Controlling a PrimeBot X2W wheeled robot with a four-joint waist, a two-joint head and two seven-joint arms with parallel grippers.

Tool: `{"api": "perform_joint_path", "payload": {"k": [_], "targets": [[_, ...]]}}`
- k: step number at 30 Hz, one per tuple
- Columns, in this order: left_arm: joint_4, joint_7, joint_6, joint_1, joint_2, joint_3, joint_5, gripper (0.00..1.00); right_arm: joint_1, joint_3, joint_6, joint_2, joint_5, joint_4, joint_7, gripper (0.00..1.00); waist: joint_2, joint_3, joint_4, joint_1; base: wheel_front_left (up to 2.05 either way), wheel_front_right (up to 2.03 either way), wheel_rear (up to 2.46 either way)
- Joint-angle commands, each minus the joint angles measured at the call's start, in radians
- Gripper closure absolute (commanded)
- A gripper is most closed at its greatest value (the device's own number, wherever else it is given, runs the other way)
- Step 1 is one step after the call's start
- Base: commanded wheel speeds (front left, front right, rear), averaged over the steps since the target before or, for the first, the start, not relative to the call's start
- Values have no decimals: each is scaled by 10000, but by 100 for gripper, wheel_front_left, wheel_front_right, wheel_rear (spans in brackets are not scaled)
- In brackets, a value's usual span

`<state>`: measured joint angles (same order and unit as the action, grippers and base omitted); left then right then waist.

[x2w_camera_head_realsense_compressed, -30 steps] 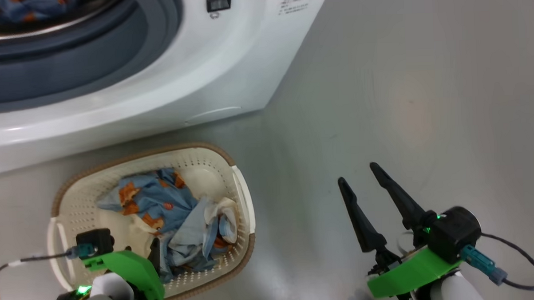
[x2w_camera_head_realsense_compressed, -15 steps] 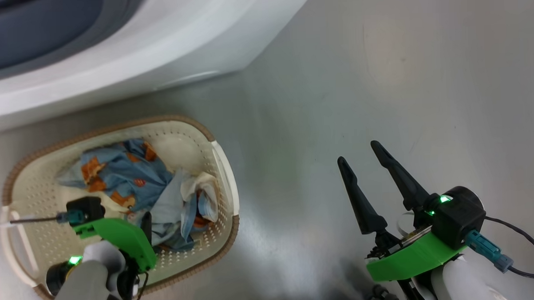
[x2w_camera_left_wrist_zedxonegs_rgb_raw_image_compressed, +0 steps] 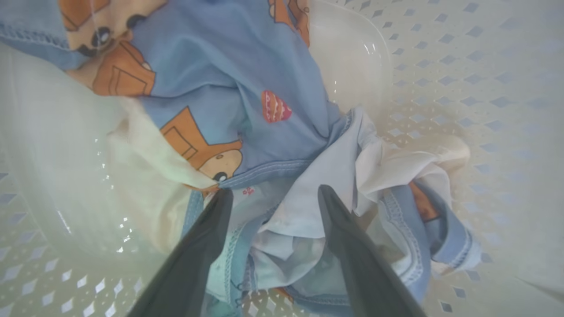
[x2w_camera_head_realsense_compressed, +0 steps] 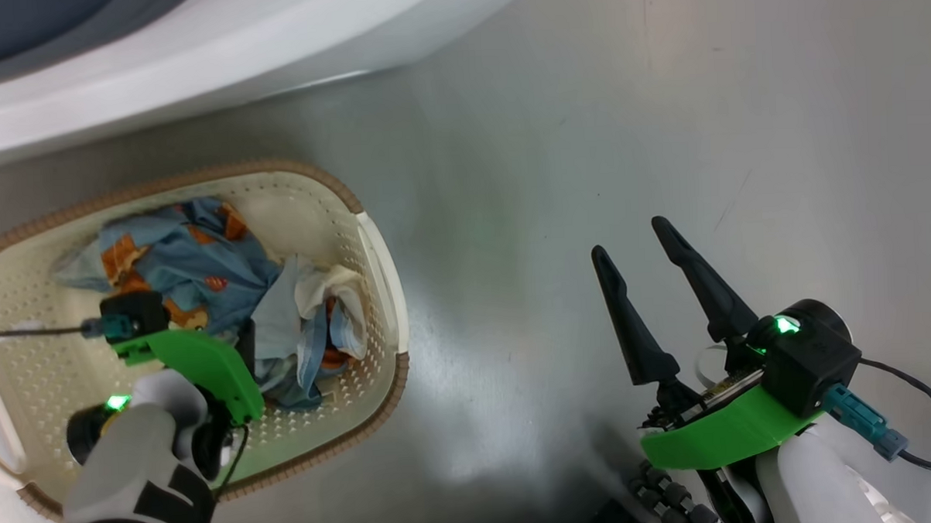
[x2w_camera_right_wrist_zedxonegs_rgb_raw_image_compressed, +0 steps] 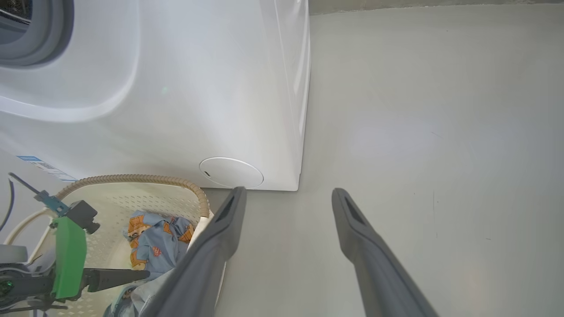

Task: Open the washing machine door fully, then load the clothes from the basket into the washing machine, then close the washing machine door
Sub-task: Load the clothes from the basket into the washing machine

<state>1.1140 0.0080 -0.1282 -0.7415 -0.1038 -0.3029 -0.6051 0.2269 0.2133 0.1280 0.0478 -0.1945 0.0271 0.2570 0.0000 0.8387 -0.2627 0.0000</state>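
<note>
Just ahead of wide-open, empty left gripper [x2w_camera_left_wrist_zedxonegs_rgb_raw_image_compressed: 274,191], light blue printed clothes [x2w_camera_left_wrist_zedxonegs_rgb_raw_image_compressed: 246,110] lay in cream perforated plastic basket [x2w_camera_left_wrist_zedxonegs_rgb_raw_image_compressed: 484,88]; right gripper [x2w_camera_head_realsense_compressed: 628,236] gaped empty; loading apparently unfinished.

The head camera looks steeply down on the oval cream perforated basket [x2w_camera_head_realsense_compressed: 309,209]. The left wrist camera hangs close above the light blue printed clothes [x2w_camera_left_wrist_zedxonegs_rgb_raw_image_compressed: 246,79] inside it. The right wrist camera, farther back, faces the white boxy washing machine [x2w_camera_right_wrist_zedxonegs_rgb_raw_image_compressed: 198,88] and shares the basket.

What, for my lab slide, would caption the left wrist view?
Left gripper, jaws open, poised over the blue printed clothes in the cream perforated basket.
</note>
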Motion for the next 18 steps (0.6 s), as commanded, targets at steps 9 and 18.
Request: {"api": "perform_joint_path", "payload": {"k": [9,18], "targets": [[487,-398,-24,-466,-558,-211,-519,0,-161,69,27,24,-25,436,48,0,0,564,-5,0,0,0,0],[935,-571,-24,-1114,-566,-433,-748,0,-150,2,27,24,27,603,48,0,0,997,78,0,0,0,0]]}}
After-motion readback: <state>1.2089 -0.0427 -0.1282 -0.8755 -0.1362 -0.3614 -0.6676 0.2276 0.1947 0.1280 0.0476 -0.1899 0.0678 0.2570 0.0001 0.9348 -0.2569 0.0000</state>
